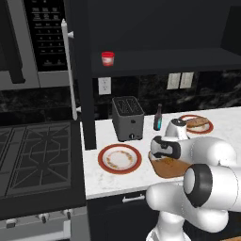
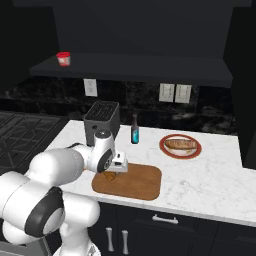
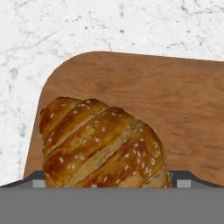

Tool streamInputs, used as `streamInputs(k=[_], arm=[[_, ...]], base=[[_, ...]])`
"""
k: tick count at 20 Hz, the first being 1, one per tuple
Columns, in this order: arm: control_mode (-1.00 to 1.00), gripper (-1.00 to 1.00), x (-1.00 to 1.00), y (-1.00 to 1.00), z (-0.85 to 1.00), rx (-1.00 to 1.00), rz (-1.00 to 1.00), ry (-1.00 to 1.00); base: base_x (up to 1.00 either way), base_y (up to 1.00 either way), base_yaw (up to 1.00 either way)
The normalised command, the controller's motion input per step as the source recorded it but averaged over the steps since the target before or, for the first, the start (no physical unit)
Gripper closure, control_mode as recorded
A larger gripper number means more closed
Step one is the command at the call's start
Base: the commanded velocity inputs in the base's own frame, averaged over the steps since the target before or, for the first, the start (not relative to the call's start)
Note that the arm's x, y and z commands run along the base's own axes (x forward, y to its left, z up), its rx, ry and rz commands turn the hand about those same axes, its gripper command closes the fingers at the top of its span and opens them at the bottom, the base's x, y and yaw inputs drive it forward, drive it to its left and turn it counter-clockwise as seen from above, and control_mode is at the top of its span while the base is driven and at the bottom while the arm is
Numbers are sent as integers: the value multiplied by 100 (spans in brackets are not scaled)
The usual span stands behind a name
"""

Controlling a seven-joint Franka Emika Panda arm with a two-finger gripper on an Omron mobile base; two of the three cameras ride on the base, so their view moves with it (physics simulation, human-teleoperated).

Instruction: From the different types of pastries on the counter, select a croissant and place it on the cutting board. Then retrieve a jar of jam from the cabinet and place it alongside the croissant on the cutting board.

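Half the job looks nearly done: our gripper (image 2: 113, 172) hangs low over the board's (image 2: 140, 182) left end, with the croissant (image 3: 101, 142) between the tips. We cannot tell whether the jaws grip it or have let go. Next we release, lift clear, then reach for the jar (image 1: 108, 59) on the cabinet (image 1: 155, 66) shelf.

flat, even rendered light, dim cabinet (image 1: 155, 33) interior, soft low-resolution edges.
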Motion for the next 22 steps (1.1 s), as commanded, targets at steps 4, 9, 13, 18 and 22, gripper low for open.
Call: streamInputs(k=[4,9,13,18,22], arm=[[-100,100,1,0,-21,-2,0,0],[-100,-100,0,0,-8,-1,0,0],[-100,-100,0,-8,15,11,0,0],[-100,-100,-3,-4,31,14,0,-6],[-100,-100,-13,0,16,4,0,-2]], base=[[0,0,0],[0,0,0],[0,0,0],[0,0,0],[0,0,0]])
